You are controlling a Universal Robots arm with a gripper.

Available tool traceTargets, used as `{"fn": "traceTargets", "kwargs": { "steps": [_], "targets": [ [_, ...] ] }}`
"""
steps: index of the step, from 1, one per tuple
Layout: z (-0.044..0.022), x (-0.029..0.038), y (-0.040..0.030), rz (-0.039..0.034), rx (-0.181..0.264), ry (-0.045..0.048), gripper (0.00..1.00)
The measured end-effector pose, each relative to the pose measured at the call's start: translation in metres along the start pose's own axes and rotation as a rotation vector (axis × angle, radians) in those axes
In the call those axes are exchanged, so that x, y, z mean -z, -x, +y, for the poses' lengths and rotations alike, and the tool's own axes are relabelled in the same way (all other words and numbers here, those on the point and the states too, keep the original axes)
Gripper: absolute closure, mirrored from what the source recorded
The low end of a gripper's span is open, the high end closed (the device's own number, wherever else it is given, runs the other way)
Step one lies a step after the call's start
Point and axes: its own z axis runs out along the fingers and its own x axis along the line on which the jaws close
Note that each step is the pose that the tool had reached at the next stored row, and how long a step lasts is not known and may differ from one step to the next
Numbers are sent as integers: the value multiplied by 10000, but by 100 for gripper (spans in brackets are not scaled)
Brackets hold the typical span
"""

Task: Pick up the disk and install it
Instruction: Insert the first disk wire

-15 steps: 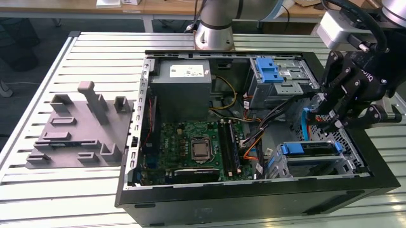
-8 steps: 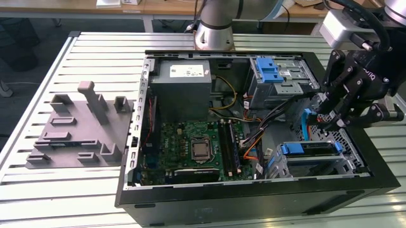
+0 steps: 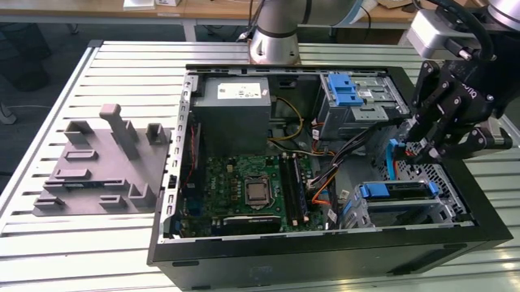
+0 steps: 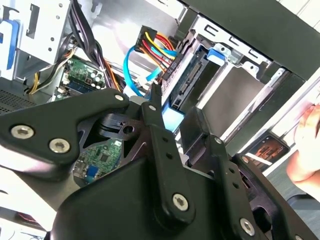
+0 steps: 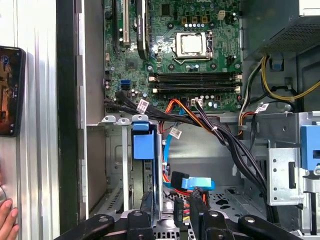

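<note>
Exterior view: open PC case (image 3: 325, 246) lies on a slatted table (image 3: 97, 249), w/ a grey fixture (image 3: 89, 164) on the exterior view's left. The gripper (image 3: 428, 157) hangs over the case's right end, above the drive cage (image 3: 453, 210) in the near-right corner. The disk (image 3: 406, 190) sits in that cage, blue rail end twd the motherboard (image 3: 243, 188). A blue data cable (image 3: 393, 161) curves just left of the gripper.

Second wrist view: fingers (image 4: 162, 145) are apart, nothing clamped btw them. Gripper (image 4: 175, 107) tips are close to the disk (image 4: 192, 80), dark connector edge exposed; touching or not, can't tell. Coloured power wires (image 4: 155, 45) run beside that edge. Outside the case wall are a person's hand (image 4: 305, 150) and a phone (image 4: 265, 147).

First wrist view: gripper (image 5: 171, 202) shows the same gap, w/ cables visible through it. The disk (image 5: 142, 145) shows its blue rail end in the cage, against the case's near wall, motherboard (image 5: 190, 65) beyond. Phone (image 5: 10, 90) and hand (image 5: 7, 220) are over the table, outside the case.
</note>
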Motion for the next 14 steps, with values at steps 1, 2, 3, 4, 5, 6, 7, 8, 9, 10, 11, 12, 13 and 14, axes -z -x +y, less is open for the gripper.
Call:
{"fn": "traceTargets", "kwargs": {
  "steps": [1, 2, 3, 4, 5, 6, 7, 8, 9, 10, 11, 12, 13, 14],
  "targets": [
    [-3, -2, 5, -1, -13, 0, 58],
    [-5, -5, 10, -2, -46, 0, 58],
    [-7, -8, 13, -5, -115, 1, 58],
    [-8, -12, 15, -6, -223, 1, 58],
    [-10, -15, 18, -8, -317, 2, 58],
    [-11, -17, 20, -8, -407, 2, 58],
    [-12, -22, 22, -11, -484, 2, 58],
    [-13, -25, 24, -12, -533, 2, 58],
    [-14, -28, 26, -12, -553, 3, 58],
    [-16, -31, 27, -12, -558, 3, 58],
    [-17, -34, 28, -10, -560, 3, 58],
    [-17, -36, 28, -9, -560, 3, 58],
    [-17, -40, 28, -10, -560, 3, 58],
    [-18, -44, 28, -12, -561, 1, 58]
  ]
}}
